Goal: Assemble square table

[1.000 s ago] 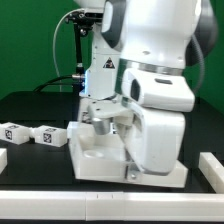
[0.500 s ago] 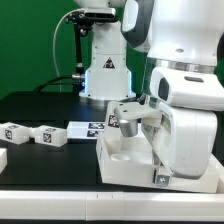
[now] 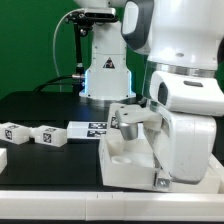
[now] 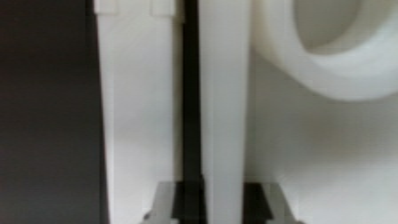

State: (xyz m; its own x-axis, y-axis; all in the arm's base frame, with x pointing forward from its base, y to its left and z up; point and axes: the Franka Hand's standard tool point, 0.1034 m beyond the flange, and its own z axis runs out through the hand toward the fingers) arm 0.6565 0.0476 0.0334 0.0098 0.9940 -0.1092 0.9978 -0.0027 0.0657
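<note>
- The tool [image 3: 133,122] was pressed together, apparently pinching the thin front rim of the square top [image 3: 125,172]; the wrist view showed its fingertips [image 4: 164,205] either side of a white wall.
- A round corner hole [image 4: 342,40] close by was empty.
- The square top lay flat near the worktop's [image 3: 40,165] front edge, toward the exterior view's right.
- Two legs [image 3: 15,132] [image 3: 46,136] lay loose, well apart from it, by the exterior view's left edge.
- Assembly looked barely begun: no leg visibly fitted.

Open black surface [image 3: 45,165] lies between legs [image 3: 47,135] and square top [image 3: 122,162].
</note>
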